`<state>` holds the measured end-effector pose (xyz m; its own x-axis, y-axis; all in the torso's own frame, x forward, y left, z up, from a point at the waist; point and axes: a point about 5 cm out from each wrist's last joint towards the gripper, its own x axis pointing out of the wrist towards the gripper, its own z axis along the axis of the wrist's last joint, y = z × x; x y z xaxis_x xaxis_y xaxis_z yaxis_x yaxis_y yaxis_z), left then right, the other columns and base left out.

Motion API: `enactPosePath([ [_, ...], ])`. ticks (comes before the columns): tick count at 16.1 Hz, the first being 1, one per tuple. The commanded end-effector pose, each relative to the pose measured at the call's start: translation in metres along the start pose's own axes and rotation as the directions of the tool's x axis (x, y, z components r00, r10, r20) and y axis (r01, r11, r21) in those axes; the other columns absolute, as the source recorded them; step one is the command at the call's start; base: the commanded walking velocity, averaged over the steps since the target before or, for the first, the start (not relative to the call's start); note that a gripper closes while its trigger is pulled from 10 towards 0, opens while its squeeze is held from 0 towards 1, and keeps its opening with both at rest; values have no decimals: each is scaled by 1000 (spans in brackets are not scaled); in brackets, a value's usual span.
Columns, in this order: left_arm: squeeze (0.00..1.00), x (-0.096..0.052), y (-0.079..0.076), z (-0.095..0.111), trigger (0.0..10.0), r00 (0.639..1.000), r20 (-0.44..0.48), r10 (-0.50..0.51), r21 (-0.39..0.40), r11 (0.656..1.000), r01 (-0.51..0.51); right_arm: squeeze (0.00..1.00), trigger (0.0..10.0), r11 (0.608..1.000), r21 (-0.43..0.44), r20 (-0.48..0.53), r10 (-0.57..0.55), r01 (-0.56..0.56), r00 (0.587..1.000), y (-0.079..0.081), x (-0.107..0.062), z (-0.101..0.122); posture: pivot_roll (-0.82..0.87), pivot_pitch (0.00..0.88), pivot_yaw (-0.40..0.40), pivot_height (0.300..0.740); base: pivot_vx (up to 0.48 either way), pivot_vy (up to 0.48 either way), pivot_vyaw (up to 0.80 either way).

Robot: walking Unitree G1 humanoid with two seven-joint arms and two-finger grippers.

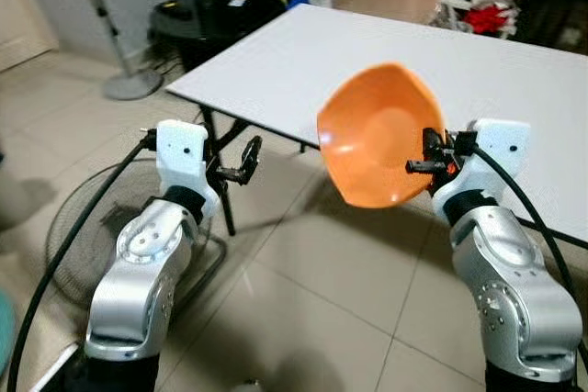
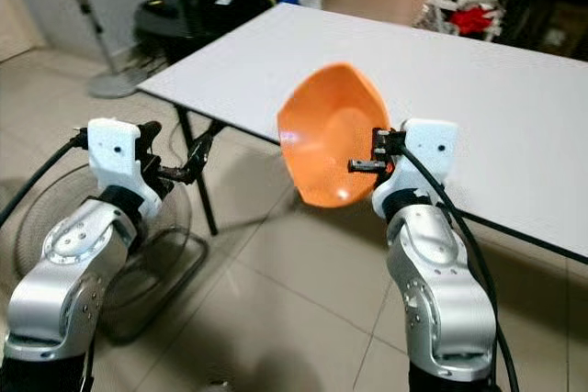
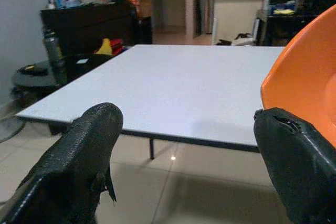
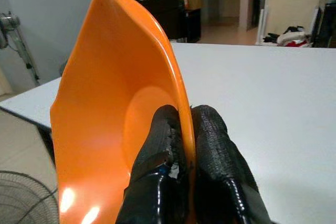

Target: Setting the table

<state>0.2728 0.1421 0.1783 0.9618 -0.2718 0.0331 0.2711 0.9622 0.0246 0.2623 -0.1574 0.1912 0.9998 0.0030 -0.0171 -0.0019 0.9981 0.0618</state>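
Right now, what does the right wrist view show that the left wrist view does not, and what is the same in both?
The right wrist view shows the right gripper pinching the rim of the orange bowl, held on edge, with one finger inside and one outside. The left wrist view shows the left gripper open and holding nothing, its fingers spread wide. Both views show the white table ahead, with part of the orange bowl in view.

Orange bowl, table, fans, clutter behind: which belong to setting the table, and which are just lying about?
Job:
orange bowl, pinched at its rim by the right gripper
white table
left gripper, open, empty

Lying about:
standing fan
floor fan
dark cabinet
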Motion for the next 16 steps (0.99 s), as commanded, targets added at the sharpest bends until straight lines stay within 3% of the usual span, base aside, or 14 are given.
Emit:
enactPosePath([
  [1, 0, -3, -2, -1, 10000, 1000, -13, 6, 17, 1000, -6, 0, 10000, 1000, 10, 22, -14, 14, 1000, -5, -1, 2, 55, 0, 46, 740, 326, 0, 0],
  [5, 0, -11, 8, 0, 10000, 1000, -16, 21, 29, 999, -21, 0, 10000, 999, 42, 10, -4, 4, 1000, -3, -4, -2, 65, 0, 41, 740, 336, 0, 0],
  [16, 0, -9, 7, 1, 10000, 999, -10, 38, 24, 999, -38, 0, 10000, 998, 68, 8, 9, -9, 1000, -1, 3, -1, 73, 0, 29, 740, 363, 0, 0],
])
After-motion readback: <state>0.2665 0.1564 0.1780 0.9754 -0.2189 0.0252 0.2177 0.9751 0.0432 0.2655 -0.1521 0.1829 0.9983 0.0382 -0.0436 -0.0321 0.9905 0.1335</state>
